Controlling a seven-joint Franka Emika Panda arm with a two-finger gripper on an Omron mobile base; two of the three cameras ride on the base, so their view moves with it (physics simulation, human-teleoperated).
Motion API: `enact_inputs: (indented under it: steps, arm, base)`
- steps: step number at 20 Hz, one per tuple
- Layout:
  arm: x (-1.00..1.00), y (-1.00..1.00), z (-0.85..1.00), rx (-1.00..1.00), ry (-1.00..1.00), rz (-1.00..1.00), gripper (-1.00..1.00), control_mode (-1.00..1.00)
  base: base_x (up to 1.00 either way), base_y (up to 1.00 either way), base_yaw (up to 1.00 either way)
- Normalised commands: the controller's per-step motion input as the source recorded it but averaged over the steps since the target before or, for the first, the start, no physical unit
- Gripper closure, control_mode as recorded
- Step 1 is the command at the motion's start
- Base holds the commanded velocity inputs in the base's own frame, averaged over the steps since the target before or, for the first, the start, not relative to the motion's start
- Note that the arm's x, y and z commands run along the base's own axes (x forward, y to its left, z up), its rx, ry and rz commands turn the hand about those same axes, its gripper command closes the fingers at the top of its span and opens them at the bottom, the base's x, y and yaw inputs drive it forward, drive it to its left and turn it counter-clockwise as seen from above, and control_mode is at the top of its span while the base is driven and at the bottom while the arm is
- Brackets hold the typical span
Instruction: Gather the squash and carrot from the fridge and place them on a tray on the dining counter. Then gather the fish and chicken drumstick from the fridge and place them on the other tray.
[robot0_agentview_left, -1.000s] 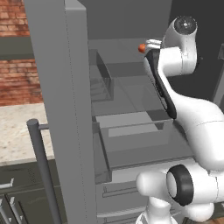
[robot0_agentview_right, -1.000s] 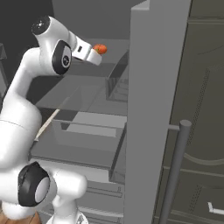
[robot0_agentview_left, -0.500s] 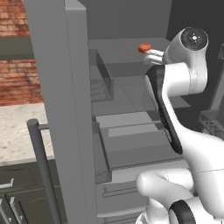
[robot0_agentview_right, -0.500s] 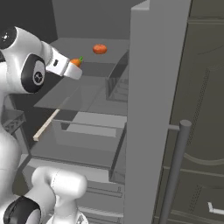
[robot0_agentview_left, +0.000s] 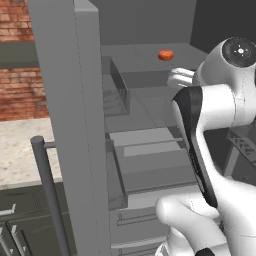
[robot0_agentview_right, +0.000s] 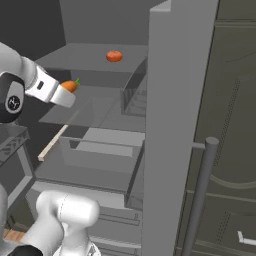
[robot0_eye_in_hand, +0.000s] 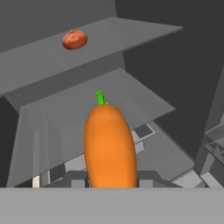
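My gripper (robot0_agentview_right: 64, 95) is shut on the carrot (robot0_agentview_right: 69, 86), an orange root with a short green stem, and holds it in front of the open fridge at its left side in the right base view. In the hand view the carrot (robot0_eye_in_hand: 109, 142) stands upright between the fingertips of the gripper (robot0_eye_in_hand: 109, 177), stem pointing at the glass shelves. The squash, round and red-orange like a tomato, lies on the upper shelf (robot0_agentview_right: 90, 52), well apart from the carrot. The fish, chicken drumstick and trays are out of view.
The open fridge door (robot0_agentview_left: 70, 110) with its bar handle (robot0_agentview_left: 47, 190) stands close on the left, a second door panel (robot0_agentview_right: 175, 115) on the right. Drawers (robot0_agentview_left: 150, 160) jut out under the glass shelves. A wire rack (robot0_agentview_left: 245, 145) stands beside the arm.
The arm has pulled the carrot back out from the upper shelf, down and away from the round red-orange squash, which stays in place. The jaws stay shut on the carrot.
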Motion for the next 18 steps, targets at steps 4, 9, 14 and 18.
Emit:
enact_inputs:
  steps: [4, 9, 14, 18]
  arm:
    - [-0.75, 0.01, -0.02, 0.01, 0.07, 0.05, 1.0, -1.0]
    - [-0.45, 0.0, -0.1, 0.0, 0.02, 0.02, 1.0, -1.0]
    - [-0.01, 0.03, 0.0, 0.0, 0.0, 0.0, 1.0, -1.0]
    - [-0.05, 0.0, 0.0, 0.0, 0.0, 0.0, 1.0, -1.0]
  base:
    - [0.0, 0.0, 0.0]
    - [0.0, 0.0, 0.0]
    - [0.0, 0.0, 0.0]
    - [0.0, 0.0, 0.0]
